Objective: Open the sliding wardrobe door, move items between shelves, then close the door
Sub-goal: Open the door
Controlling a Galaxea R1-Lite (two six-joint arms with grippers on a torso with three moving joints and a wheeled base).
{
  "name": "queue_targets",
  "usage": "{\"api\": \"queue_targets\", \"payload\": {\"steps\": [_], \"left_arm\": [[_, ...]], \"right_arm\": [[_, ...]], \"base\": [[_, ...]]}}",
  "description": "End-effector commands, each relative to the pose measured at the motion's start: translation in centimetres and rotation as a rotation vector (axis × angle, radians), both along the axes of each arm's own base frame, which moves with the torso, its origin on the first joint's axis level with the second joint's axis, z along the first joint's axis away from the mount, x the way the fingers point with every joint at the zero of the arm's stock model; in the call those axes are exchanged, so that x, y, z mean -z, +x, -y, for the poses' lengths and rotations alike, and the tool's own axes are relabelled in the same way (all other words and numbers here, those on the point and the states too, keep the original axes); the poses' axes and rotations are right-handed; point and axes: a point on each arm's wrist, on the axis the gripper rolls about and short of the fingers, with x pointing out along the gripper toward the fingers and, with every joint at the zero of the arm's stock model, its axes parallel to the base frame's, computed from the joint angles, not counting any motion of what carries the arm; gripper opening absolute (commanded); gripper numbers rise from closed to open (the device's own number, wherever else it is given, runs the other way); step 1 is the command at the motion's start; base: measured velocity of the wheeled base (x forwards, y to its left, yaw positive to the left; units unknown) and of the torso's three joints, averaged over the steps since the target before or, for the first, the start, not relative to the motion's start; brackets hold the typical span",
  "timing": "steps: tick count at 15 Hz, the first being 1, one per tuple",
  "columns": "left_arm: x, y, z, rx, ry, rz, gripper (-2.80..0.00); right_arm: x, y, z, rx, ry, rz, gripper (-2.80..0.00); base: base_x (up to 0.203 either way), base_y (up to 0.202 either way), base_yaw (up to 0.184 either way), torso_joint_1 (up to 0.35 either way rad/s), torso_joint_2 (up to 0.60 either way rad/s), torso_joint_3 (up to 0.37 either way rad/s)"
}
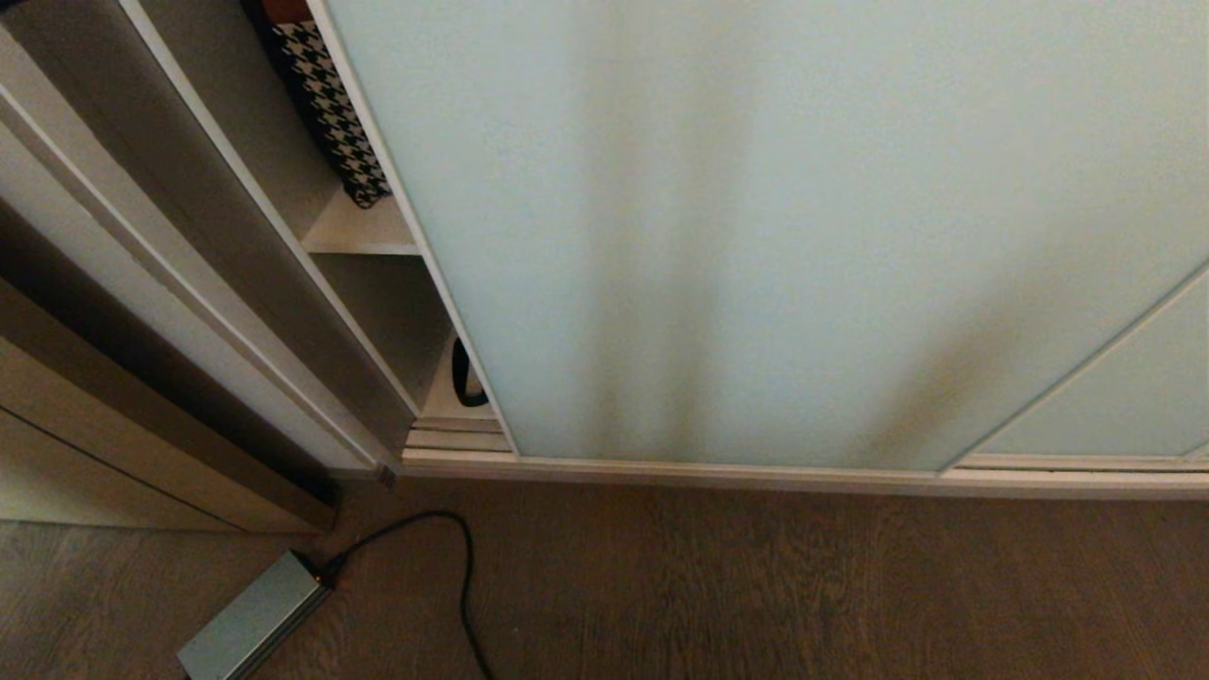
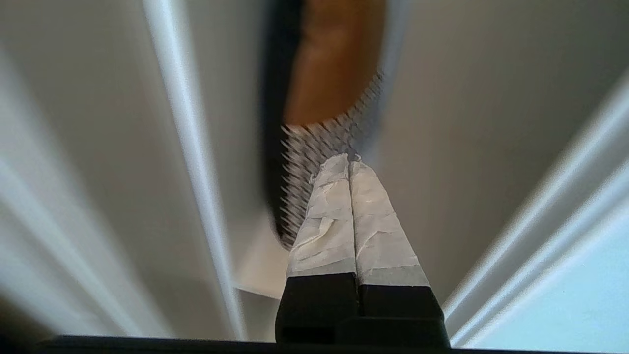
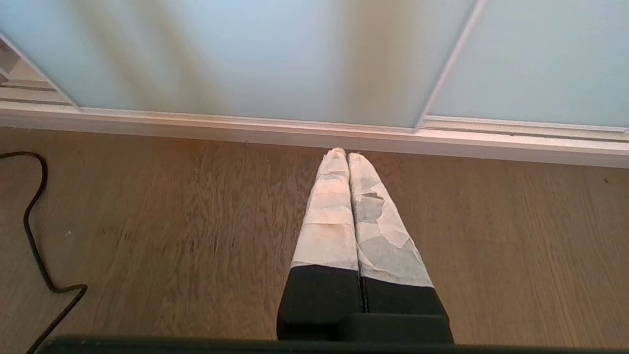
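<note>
The left gripper [image 2: 348, 158], fingers pressed together, faced the houndstooth cushion [image 2: 314, 162]; soft, light, best pinched at its edge

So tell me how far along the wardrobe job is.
Just begun, it seems: the houndstooth cushion stands on the upper shelf, and something black, only partly seen, lies on the shelf below. In hand: the sliding door leaves just a narrow gap at the left; the left claw, shut and empty, points into that gap. Left: opening it wider, moving items between the shelves, then closing it fully. The right claw hangs shut over the floor.
</note>
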Motion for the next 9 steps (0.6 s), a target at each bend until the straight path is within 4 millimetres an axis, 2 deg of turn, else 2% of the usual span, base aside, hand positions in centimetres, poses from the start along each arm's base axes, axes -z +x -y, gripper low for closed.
{"api": "queue_targets", "payload": {"steps": [1,3,6,9], "left_arm": [[2.0,3.5,1.8,0.05,0.006,-0.066,-2.8],[2.8,6.0,3.3,0.083,0.009,-0.078,-2.8],[2.9,8.8,4.7,0.102,0.007,-0.056,-2.8],[4.1,10.8,6.9,0.145,0.019,-0.074,-2.8]], "right_arm": [[0.0,0.0,0.0,0.0,0.0,0.0,-2.8],[0.0,0.0,0.0,0.0,0.0,-0.001,-2.8],[0.0,0.0,0.0,0.0,0.0,-0.001,-2.8],[0.0,0.0,0.0,0.0,0.0,-0.002,-2.8]], "base": [[0.0,0.0,0.0,0.0,0.0,0.0],[0.0,0.0,0.0,0.0,0.0,0.0],[0.0,0.0,0.0,0.0,0.0,0.0],[0.0,0.0,0.0,0.0,0.0,0.0]]}}
